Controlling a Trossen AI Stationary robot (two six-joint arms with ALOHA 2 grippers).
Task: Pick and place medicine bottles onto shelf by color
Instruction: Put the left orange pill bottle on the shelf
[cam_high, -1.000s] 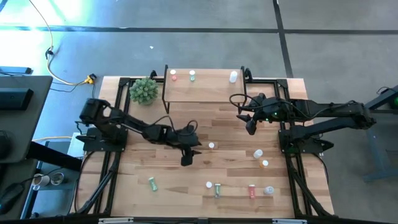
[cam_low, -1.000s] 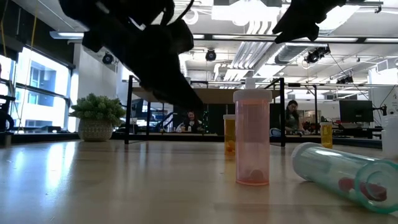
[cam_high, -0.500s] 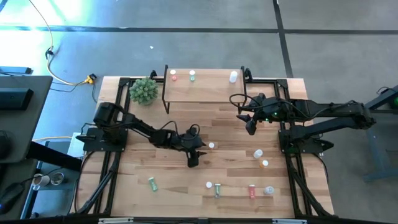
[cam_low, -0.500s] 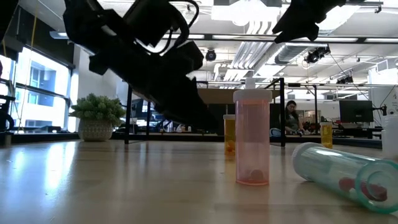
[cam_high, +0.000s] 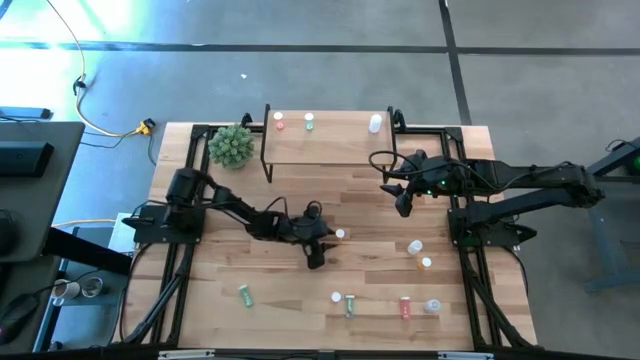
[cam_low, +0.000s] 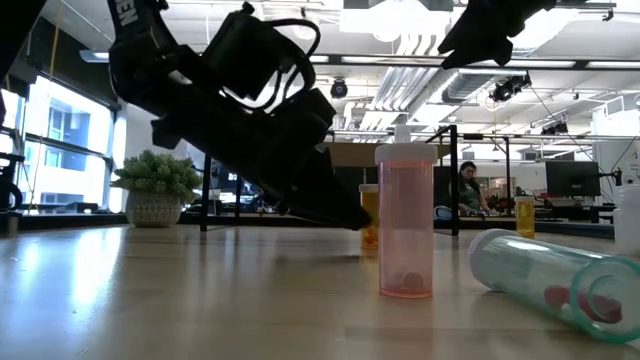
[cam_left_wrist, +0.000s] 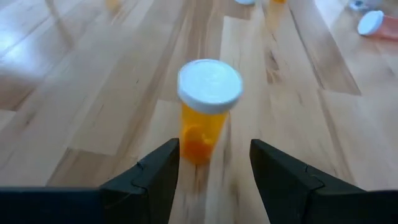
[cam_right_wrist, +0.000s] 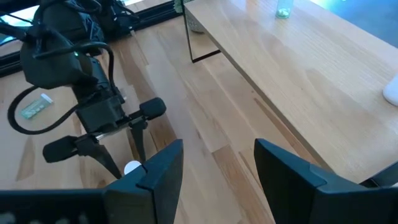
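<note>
We are in a robotics lab within an open-plan industrial hall: exposed ceiling ducts (cam_low: 470, 85) and strip lights overhead, a polished concrete floor (cam_high: 320, 60) (marked with dark tape lines), monitors (cam_low: 572, 178) on benches, and a person (cam_low: 468, 186) seated behind the slatted worktable (cam_high: 370, 200).

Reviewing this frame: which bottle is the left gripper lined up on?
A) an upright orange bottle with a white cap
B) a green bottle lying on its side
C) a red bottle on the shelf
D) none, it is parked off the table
A: in the left wrist view the upright orange bottle stands just ahead of the open left gripper, apart from both fingers.
</note>
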